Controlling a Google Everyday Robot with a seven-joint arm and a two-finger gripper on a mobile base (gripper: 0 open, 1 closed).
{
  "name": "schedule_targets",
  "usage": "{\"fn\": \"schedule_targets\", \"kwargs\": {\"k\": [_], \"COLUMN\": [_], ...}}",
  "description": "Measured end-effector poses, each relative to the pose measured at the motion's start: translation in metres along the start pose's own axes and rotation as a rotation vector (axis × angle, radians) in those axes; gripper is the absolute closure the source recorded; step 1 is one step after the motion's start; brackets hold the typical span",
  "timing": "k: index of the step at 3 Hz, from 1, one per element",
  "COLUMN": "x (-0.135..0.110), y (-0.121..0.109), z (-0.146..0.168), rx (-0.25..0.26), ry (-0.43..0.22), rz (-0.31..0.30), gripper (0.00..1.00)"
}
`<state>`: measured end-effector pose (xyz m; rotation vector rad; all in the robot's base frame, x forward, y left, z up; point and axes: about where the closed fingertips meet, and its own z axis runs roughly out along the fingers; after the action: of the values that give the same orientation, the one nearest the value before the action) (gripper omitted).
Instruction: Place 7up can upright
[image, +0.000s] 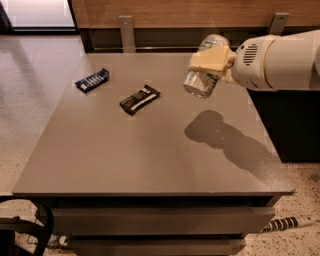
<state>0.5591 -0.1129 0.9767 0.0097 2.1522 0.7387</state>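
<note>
The gripper (207, 61) hung above the far right part of the table (125, 160), its beige fingers (214, 58) pinching the can (199, 86). The can was held clear of the tabletop and tilted, its lower end angled toward the table's middle. The white arm (282, 60) reached in over the table's right edge. A blue wrapper (92, 80) lay at the table's far left, and a black wrapper (140, 99) lay nearer its middle.

Overhead light drops a soft shadow (212, 130) on the table (115, 155) below the pincer (207, 64) clasping the 7up can (199, 84).
</note>
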Motion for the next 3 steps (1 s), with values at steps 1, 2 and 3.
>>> {"fn": "schedule_targets", "kwargs": {"k": [1,2,3], "x": [-0.009,-0.008,0.028], "y": [-0.007,-0.019,-0.045], "z": [0.002,0.003,-0.002], "rx": [-0.078,-0.150,-0.181], "ry": [0.038,0.081,0.119], "rz": [-0.086,-0.149,-0.163], "gripper": [1.00,1.00,1.00]}}
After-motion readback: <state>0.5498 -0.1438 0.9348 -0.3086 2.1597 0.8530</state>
